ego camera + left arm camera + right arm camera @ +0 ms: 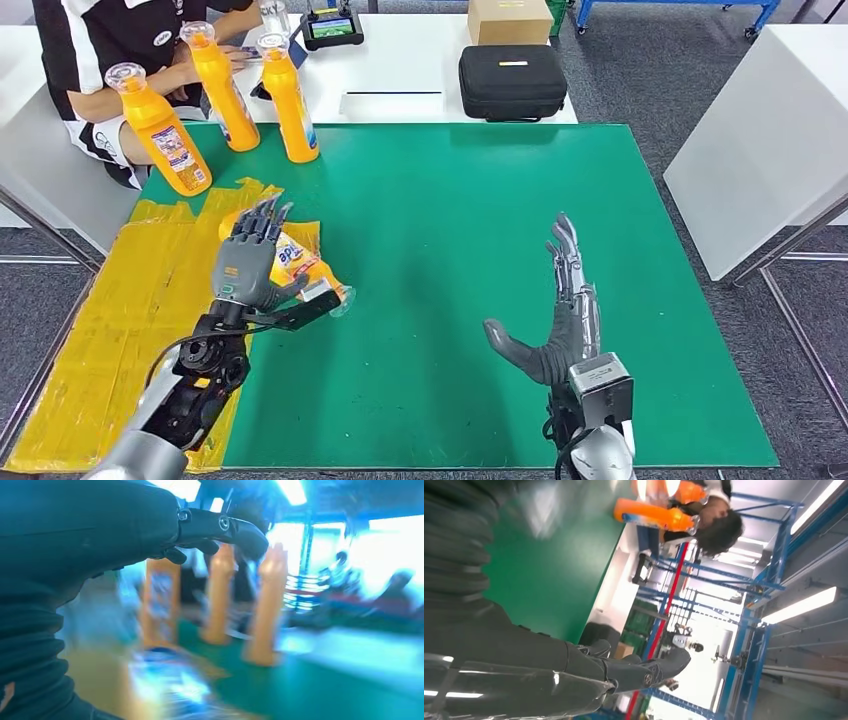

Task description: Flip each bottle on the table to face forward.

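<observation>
Three orange bottles with clear caps stand at the table's far left: one (165, 130) on the corner, two more (222, 88) (289, 100) behind it. The left wrist view shows them blurred (218, 597). A fourth orange bottle (300, 262) lies on its side where the yellow tape meets the green mat, blue label up, cap toward the middle. My left hand (248, 262) is right over it, fingers stretched out and thumb apart; no grip on it shows. My right hand (562, 320) hovers over the mat at the front right, fingers straight, thumb out, holding nothing.
A green mat (450, 250) covers the table, with yellow tape (110, 340) along its left side. A person (110, 40) sits behind the standing bottles. A black case (512, 82), a cardboard box (510, 20) and a small device (332, 27) lie on the white table beyond.
</observation>
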Robot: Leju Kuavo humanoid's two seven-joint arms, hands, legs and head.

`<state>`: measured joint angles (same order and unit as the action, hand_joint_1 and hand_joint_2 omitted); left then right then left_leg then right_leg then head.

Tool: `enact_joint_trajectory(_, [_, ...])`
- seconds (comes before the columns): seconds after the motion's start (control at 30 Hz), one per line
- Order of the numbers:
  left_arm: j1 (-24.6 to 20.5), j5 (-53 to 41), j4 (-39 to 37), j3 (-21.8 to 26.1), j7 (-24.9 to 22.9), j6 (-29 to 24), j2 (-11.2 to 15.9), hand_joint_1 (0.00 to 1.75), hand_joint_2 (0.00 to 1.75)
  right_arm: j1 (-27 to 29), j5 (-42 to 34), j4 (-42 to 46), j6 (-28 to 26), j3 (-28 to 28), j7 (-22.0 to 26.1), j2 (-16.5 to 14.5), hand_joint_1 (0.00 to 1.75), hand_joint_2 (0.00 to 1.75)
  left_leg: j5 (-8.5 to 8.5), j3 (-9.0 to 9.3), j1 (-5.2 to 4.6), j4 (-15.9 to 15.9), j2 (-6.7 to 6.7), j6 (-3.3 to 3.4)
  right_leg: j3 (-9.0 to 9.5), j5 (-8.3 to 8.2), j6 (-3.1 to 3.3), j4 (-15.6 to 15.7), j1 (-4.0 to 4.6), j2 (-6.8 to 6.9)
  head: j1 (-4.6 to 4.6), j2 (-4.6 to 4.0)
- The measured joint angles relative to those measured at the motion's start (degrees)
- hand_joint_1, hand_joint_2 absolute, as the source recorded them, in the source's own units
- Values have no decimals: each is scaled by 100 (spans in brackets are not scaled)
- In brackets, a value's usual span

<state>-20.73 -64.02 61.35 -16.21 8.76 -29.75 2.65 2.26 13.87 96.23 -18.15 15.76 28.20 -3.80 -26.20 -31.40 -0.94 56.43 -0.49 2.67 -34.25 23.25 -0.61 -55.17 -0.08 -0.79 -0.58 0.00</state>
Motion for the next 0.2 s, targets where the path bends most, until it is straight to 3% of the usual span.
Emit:
enact_joint_trajectory(0.1, [401,2453,1022,263,1264,467,-251,0,0,37,169,27,-186,0,6,10,0,175,-3,-2,-1,0,0,1,0,1,0,1,-1,0,1,0])
enact_joint_trajectory(0.2, [639,3591,1696,380,1703,947,-384,0,0,45,190,34,-228,0,13,23,0,175,-5,-3,-2,0,0,2,0,1,-1,3,-1,0,1,0])
